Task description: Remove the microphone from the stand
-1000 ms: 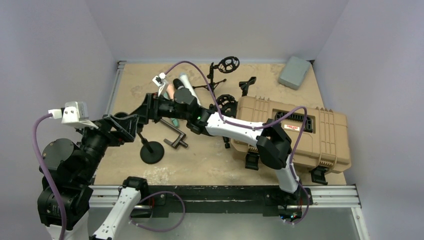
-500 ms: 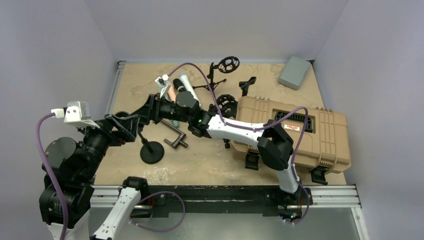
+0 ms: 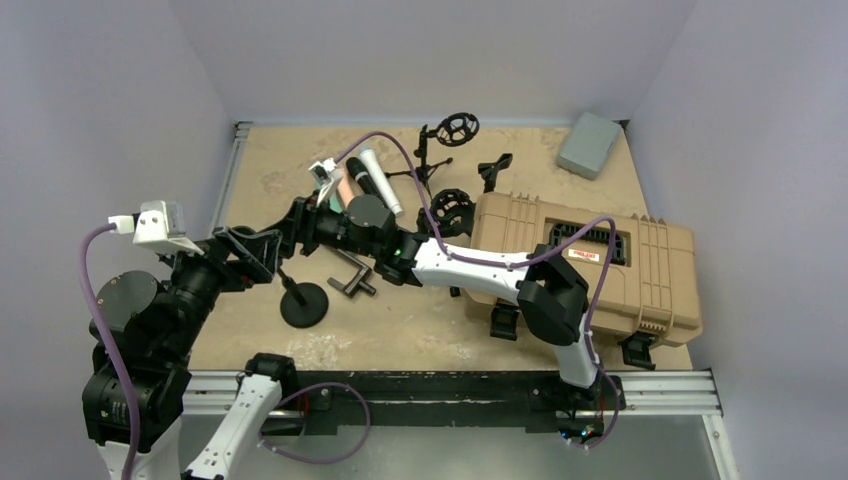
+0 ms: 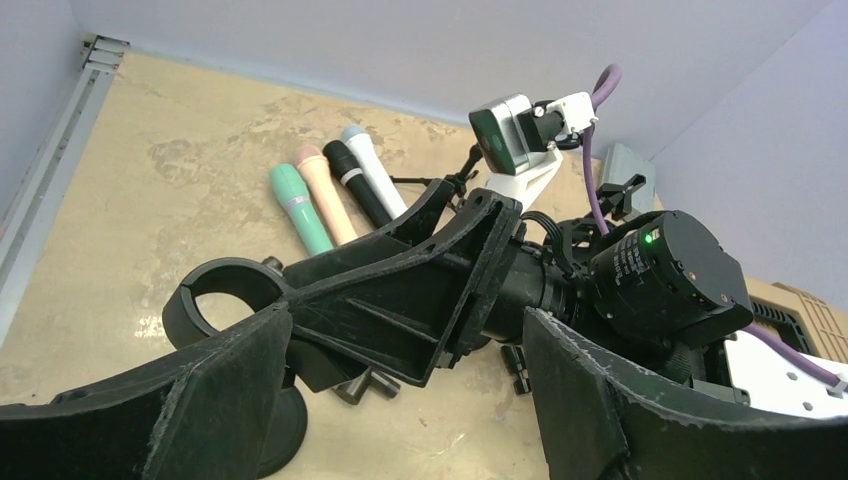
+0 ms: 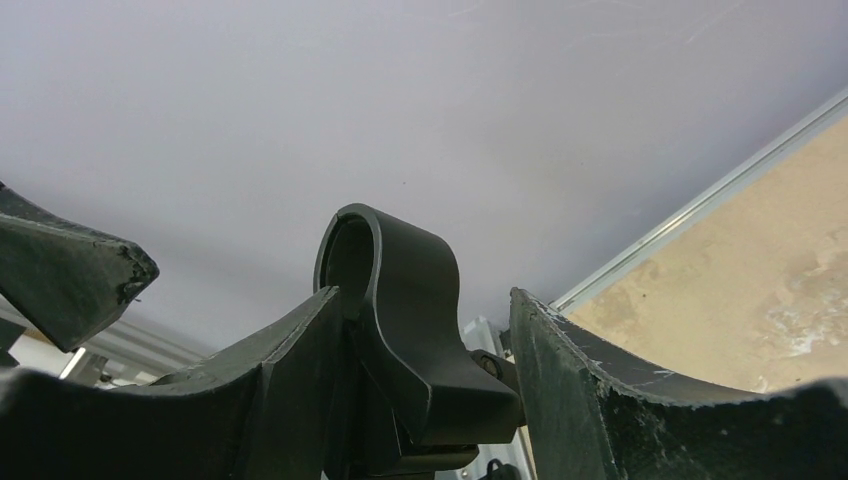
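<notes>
— Starting at the near edge, what is seen first?
— The left gripper [image 4: 405, 310] is seen first. Its fingers [image 4: 200, 400] are spread wide apart, and nothing is held by them.
— What is found just past it?
— The stand [image 3: 303, 303] is found there. Its round base is set flat on the table [image 3: 420, 330], and its clip [image 5: 400, 260] is up at the top.
— Is the clip held by anything?
— Yes. It is pinched by the right gripper [image 5: 425, 292], with one finger on each side of it. The right arm [image 3: 470, 265] is stretched across from the right side to reach it. The table can be seen through the ring of the clip from the left wrist.
— Where is the thing that is to be taken off?
— A green mic [image 4: 300, 212], a pink mic [image 4: 326, 195], a black mic [image 4: 357, 185] and a white mic [image 4: 378, 172] are laid side by side on the table, past both grippers. They are lined up in that order from left to right. Which one goes with the stand cannot be told.
— What is seen farther back?
— A tan case [image 3: 620, 270] is laid on the right side, with part of the right arm over it. A grey pad [image 3: 590, 145] is placed in the far right corner.
</notes>
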You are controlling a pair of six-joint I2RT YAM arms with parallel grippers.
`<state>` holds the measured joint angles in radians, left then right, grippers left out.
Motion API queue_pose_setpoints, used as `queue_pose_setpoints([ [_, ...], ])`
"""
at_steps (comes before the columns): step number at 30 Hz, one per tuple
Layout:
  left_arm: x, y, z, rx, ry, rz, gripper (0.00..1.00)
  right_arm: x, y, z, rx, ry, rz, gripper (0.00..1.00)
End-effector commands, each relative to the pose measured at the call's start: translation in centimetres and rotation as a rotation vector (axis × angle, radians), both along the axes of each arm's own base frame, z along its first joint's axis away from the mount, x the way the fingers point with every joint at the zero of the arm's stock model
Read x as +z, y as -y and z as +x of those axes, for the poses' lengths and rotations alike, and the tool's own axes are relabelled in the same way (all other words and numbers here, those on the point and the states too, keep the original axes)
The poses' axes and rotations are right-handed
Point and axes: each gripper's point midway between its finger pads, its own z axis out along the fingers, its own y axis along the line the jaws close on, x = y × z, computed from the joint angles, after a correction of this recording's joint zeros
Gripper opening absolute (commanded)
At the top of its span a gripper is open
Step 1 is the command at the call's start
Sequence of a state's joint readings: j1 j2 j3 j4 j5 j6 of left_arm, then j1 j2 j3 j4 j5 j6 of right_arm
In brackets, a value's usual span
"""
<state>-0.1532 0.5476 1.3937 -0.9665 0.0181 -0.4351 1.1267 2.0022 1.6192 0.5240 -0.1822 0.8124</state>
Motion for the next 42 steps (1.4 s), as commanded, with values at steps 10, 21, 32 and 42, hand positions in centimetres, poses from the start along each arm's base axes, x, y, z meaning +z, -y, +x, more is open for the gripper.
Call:
queue_pose_setpoints([
  [10, 0.2, 0.2, 0.6, -0.006, 0.013, -0.003, 0.83, -16.1, 1.8, 1.5, -0.080, -0.041, -0.455, 0.58],
  [21, -0.1, 0.1, 0.8, -0.003, 0.008, 0.003, 0.83, -19.7, 1.7, 1.8, -0.067, -0.022, -0.546, 0.58],
  [32, -0.2, 0.1, 0.8, 0.000, 0.007, 0.008, 0.83, -23.2, 3.2, 1.1, -0.067, -0.039, -0.594, 0.59],
  [42, -0.3, 0.1, 0.8, 0.000, 0.004, 0.004, 0.83, -21.0, 2.6, 1.8, -0.068, 0.023, -0.568, 0.63],
])
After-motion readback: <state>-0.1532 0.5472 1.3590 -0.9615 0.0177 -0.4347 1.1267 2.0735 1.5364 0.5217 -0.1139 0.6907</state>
